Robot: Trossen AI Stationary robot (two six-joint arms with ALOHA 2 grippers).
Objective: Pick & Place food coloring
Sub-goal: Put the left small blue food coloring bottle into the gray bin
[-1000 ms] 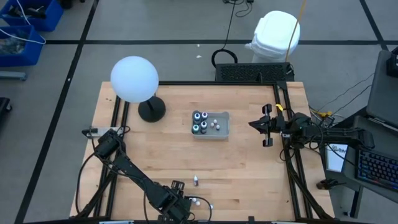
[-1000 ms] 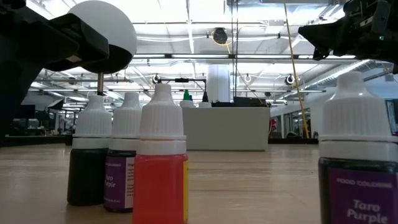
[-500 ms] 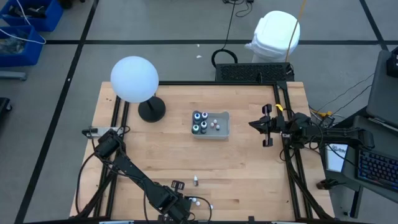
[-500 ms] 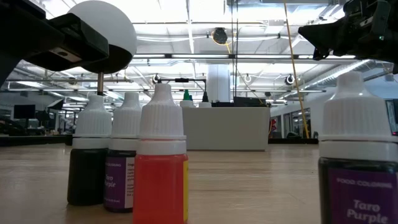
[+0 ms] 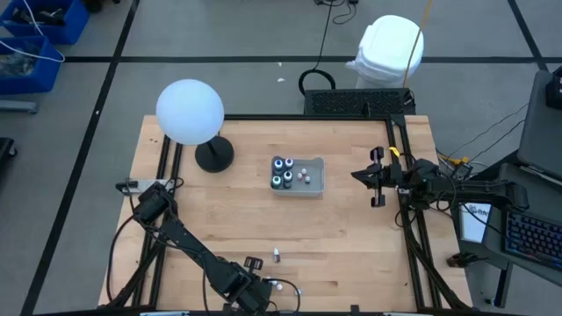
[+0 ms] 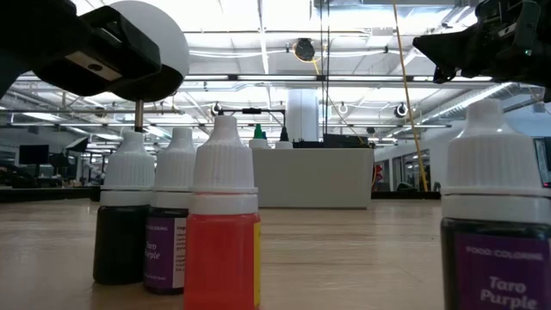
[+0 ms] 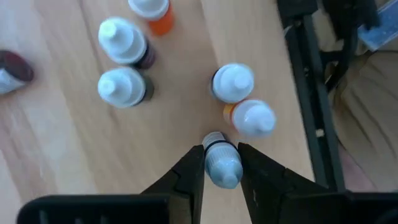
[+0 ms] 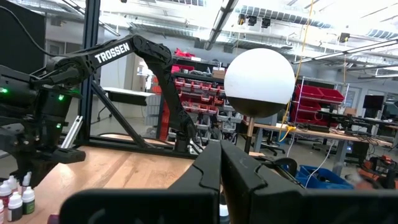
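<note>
One tiny food coloring bottle (image 7: 222,165), likely light, rigid and slick-sided, sits gripped at its shoulder by the left hand (image 7: 220,169); the right hand (image 8: 219,163) waits clenched.

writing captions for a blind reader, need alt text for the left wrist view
The left hand closes its two dark fingers around a small white-capped bottle standing on the wooden table. Five more little bottles stand nearby, two close beside it, one of those orange.

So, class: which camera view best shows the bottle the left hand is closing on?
The left wrist view: the bottle sits white-capped between the left hand fingers. The high view shows only specks by the hand. The low and right wrist views don't single it out.
</note>
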